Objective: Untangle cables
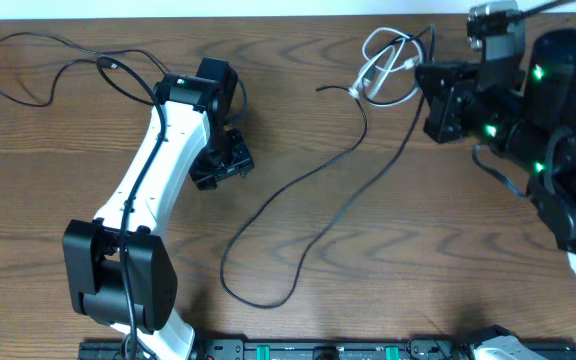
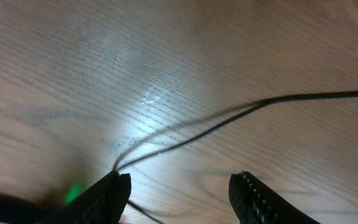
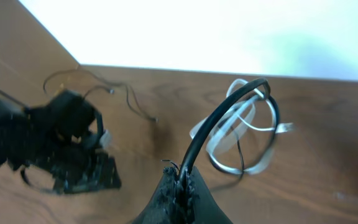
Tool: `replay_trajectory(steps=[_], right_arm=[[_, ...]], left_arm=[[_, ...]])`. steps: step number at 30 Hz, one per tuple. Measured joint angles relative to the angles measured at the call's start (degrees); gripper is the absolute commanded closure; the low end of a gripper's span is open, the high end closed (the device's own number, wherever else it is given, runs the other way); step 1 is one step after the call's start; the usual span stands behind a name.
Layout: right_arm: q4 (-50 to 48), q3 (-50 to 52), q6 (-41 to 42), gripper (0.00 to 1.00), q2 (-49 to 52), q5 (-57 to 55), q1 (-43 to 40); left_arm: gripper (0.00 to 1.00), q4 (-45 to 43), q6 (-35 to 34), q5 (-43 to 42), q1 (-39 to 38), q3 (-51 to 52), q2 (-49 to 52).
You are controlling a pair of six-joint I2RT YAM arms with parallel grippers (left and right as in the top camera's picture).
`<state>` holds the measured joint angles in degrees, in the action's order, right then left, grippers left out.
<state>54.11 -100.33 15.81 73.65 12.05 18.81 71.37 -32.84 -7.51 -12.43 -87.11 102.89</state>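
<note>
A long black cable (image 1: 298, 190) snakes across the middle of the table toward the far right. My right gripper (image 1: 423, 75) is shut on its upper stretch, and in the right wrist view the black cable (image 3: 222, 118) arcs up out of my right gripper (image 3: 182, 177). Just beyond lies a coiled white cable (image 1: 383, 75), with the black one crossing over the white cable (image 3: 253, 134). Another black cable (image 1: 58, 45) loops at the far left. My left gripper (image 1: 220, 168) hangs open low over the wood. A thin black cable (image 2: 229, 121) runs past its left finger (image 2: 114, 193), not gripped by my left gripper (image 2: 179, 190).
The table's far edge (image 1: 268, 12) runs close behind the white coil and the far-left loop. A black rail (image 1: 318, 350) lines the near edge. My left arm's base (image 1: 118, 270) stands at the front left, and the bulky right arm (image 1: 558, 120) fills the far right.
</note>
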Motion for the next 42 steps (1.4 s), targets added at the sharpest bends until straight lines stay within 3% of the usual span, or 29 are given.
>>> replay_trajectory(steps=[5,11,12,16,19,23,29,42], right_arm=[[1.62,3.89,0.09,0.99,1.6,1.11,0.07],[1.53,7.17,0.11,0.99,7.93,7.74,0.09],[1.53,7.19,0.11,0.99,8.63,8.74,0.09],[0.63,7.19,0.15,0.99,9.22,11.61,0.07],[-1.77,7.19,0.31,0.99,9.18,14.62,0.07],[-3.58,7.19,1.07,0.99,9.18,17.64,0.09],[-3.08,7.19,2.45,0.99,9.18,19.74,0.2],[-4.66,7.19,4.11,0.99,9.18,21.46,3.04]], left_arm=[[0.43,-3.54,1.81,-4.96,0.0,0.0,0.0],[0.43,-8.63,11.32,-19.96,-0.02,0.0,0.0],[0.37,-8.87,12.7,-22.1,-0.02,0.0,0.0],[0.34,-9.09,18.58,-31.06,-0.02,0.0,0.0],[0.24,-9.22,23.06,-39.34,-0.04,0.0,0.0],[0.23,-9.53,25.57,-46.27,-0.07,0.0,0.0],[0.23,-11.28,26.8,-49.64,-0.9,0.0,0.0],[0.23,-20.63,26.93,-48.61,-2.91,0.0,0.0]])
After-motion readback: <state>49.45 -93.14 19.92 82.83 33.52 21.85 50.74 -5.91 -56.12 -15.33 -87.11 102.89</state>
